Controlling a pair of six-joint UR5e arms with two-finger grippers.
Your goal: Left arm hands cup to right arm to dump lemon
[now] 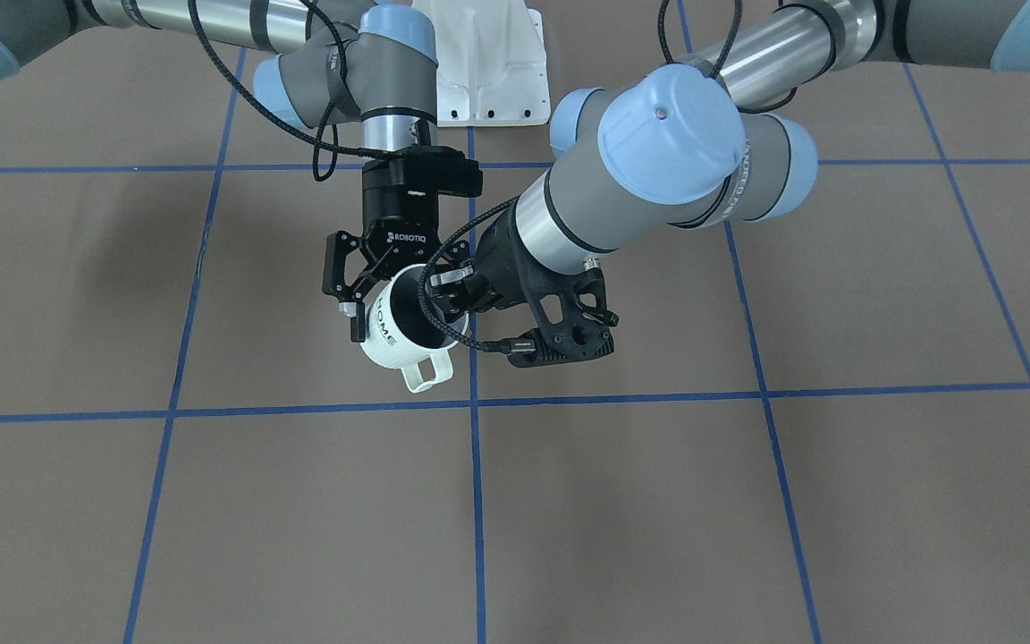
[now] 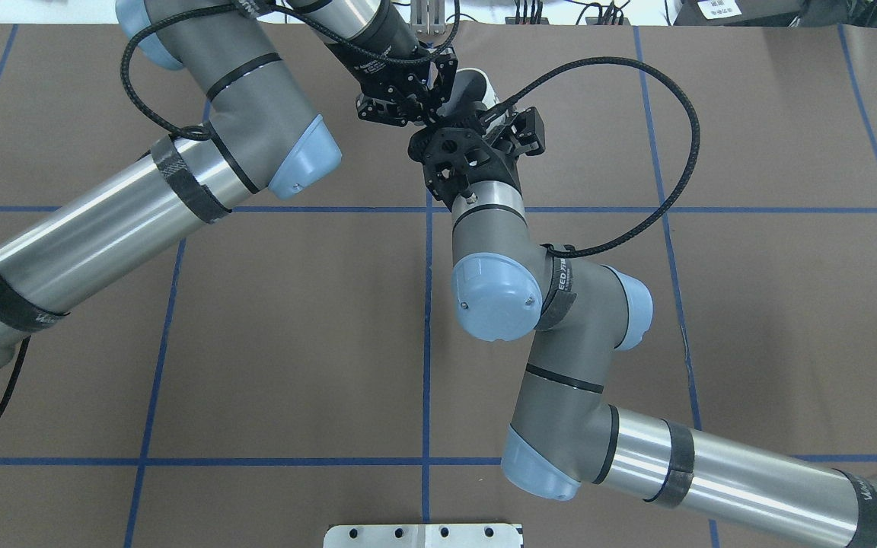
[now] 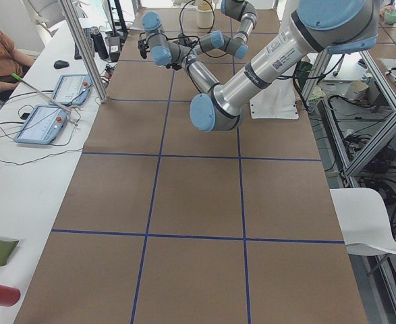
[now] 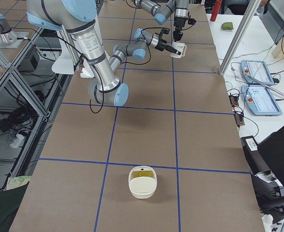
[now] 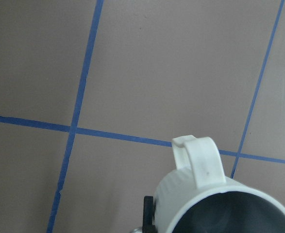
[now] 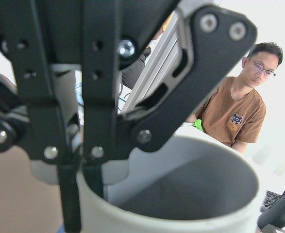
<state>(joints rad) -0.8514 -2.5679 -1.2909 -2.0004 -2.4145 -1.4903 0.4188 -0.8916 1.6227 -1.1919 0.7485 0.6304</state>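
Handover tip: keep left gripper [image 1: 452, 288] clamped on cup [image 1: 390, 344] rim, mid-air above table [image 1: 747, 501]; clear right gripper [image 1: 397, 300], spread wide, one pad at cup's side (clamped or not: cannot tell), and carry cup away with left. Hold mouth up; lemon unseen.

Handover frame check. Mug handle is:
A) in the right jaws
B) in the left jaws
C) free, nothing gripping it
C: the handle sticks out bare; the left gripper pinches the cup at its rim, and the right gripper sits at the cup's side wall.
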